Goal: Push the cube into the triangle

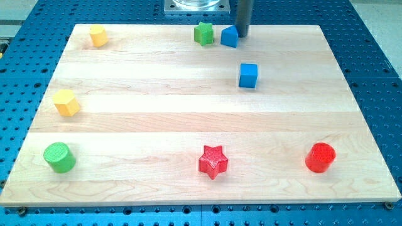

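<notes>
The blue cube [249, 75] sits on the wooden board right of centre in the upper half. The blue triangle [229, 36] lies near the board's top edge, above and a little left of the cube. My tip [242, 34] is at the triangle's right side, touching or almost touching it, and is low, well behind the cube.
A green star [203, 33] lies just left of the triangle. A yellow block [98, 36] is at the top left, a yellow hexagon [66, 103] at the left, a green cylinder [59, 157] at the bottom left, a red star [213, 161] at the bottom centre, a red cylinder [321, 157] at the bottom right.
</notes>
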`<state>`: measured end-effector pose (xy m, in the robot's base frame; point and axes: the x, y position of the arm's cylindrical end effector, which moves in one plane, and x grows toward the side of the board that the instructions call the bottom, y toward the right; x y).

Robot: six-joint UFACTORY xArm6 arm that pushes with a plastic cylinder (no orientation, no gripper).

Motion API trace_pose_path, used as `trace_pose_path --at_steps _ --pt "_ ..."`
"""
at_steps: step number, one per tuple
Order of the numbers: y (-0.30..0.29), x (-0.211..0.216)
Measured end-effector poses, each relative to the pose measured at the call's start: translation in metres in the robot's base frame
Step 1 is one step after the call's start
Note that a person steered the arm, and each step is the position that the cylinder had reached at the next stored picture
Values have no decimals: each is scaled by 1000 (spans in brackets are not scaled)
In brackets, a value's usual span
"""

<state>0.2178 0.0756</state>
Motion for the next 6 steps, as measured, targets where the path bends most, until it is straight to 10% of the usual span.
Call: trace_pose_path --at_steps 2,5,6 --pt "-60 107" --pt "80 159" --pt "-17 159"
